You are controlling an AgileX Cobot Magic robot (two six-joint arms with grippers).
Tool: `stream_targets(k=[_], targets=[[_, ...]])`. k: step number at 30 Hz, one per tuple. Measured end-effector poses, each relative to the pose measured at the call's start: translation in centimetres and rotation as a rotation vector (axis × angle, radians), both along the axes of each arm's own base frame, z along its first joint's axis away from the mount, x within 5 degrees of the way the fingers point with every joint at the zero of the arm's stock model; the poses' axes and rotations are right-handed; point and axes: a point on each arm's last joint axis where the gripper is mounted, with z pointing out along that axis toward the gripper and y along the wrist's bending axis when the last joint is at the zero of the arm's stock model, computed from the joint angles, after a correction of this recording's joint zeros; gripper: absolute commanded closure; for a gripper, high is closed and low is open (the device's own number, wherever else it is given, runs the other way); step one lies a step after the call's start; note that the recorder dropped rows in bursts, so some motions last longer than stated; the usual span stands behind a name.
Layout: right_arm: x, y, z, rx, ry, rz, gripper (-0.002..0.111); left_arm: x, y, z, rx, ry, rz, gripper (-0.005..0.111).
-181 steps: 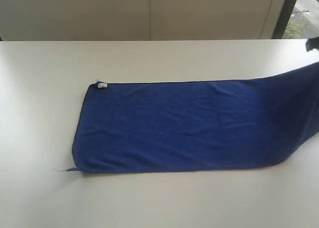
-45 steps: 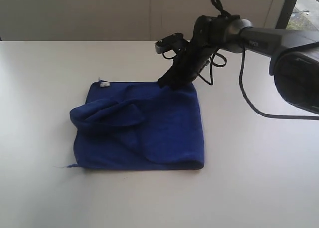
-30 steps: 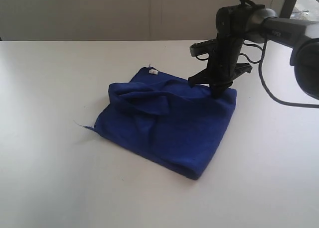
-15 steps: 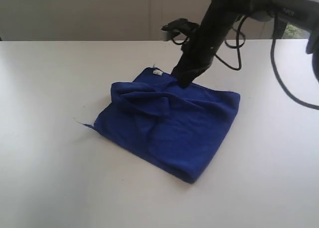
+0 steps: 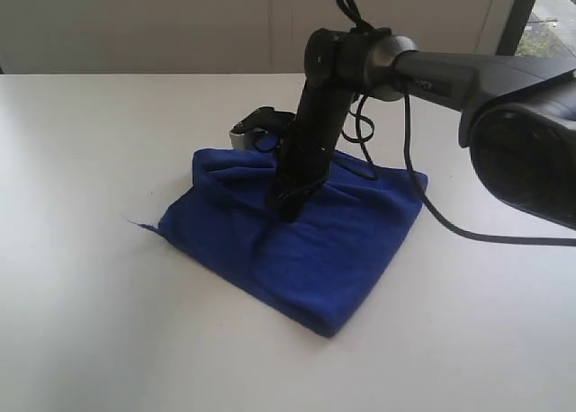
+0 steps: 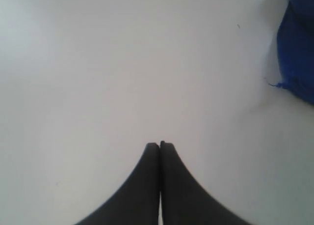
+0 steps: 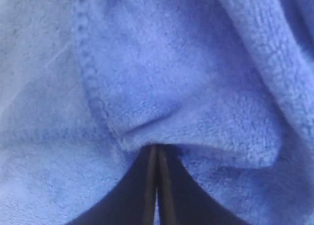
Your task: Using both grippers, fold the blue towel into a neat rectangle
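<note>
One white table [image 5: 81, 322] fills the exterior view. The blue towel [image 5: 351, 250] lies on it at centre, folded into a lumpy, skewed four-sided pad. One corner points to 5 o'clock, and the upper layer is rumpled toward 11 o'clock.

Right arm [image 5: 450, 70] enters from 2 o'clock and angles down onto the towel.

Right gripper [image 5: 286, 201]: jaws together, tips pushed into the rumpled cloth in the pad's 11 o'clock part. The right wrist view shows a hemmed fold lying over the tips. Cannot tell if any cloth is nipped between them.

Left gripper [image 6: 159, 146]: jaws together, nothing held, over bare table, apart from the towel's edge.

Black cable [image 5: 513, 241] loops from the arm past the towel's 2 o'clock corner. Loose thread [image 5: 137, 222] trails from the 9 o'clock corner onto the table.
</note>
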Motion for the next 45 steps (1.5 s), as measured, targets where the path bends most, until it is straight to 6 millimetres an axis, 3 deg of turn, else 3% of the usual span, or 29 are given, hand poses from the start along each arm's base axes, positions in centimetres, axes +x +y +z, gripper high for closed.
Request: stream_targets(k=[8, 13, 20, 25, 27, 30, 35, 40, 45], targets=[[0.8, 0.8, 0.0, 0.029, 0.051, -0.501, 0.108, 0.0, 0.0, 0.0, 0.000, 0.000, 0.000, 0.107], [1.9, 1.2, 0.0, 0.100, -0.004, -0.666, 0.108, 0.0, 0.0, 0.0, 0.000, 0.000, 0.000, 0.107], [2.1, 1.1, 1.2, 0.095, -0.035, -0.633, 0.108, 0.0, 0.0, 0.0, 0.000, 0.000, 0.000, 0.107], [1.8, 0.2, 5.9, 0.050, -0.183, -0.499, 0.108, 0.0, 0.0, 0.0, 0.000, 0.000, 0.000, 0.107], [2.1, -1.1, 6.9, -0.036, -0.271, -0.437, 0.108, 0.0, 0.0, 0.0, 0.000, 0.000, 0.000, 0.107], [2.8, -2.8, 5.5, -0.095, -0.289, -0.381, 0.108, 0.0, 0.0, 0.0, 0.000, 0.000, 0.000, 0.107], [4.3, -6.9, 0.5, -0.159, -0.233, -0.403, 0.108, 0.0, 0.0, 0.0, 0.000, 0.000, 0.000, 0.107], [4.2, -8.7, 0.1, -0.173, -0.129, -0.663, 0.108, 0.0, 0.0, 0.0, 0.000, 0.000, 0.000, 0.107], [3.2, -9.3, 0.4, -0.230, -0.023, -0.747, 0.108, 0.0, 0.0, 0.0, 0.000, 0.000, 0.000, 0.107]])
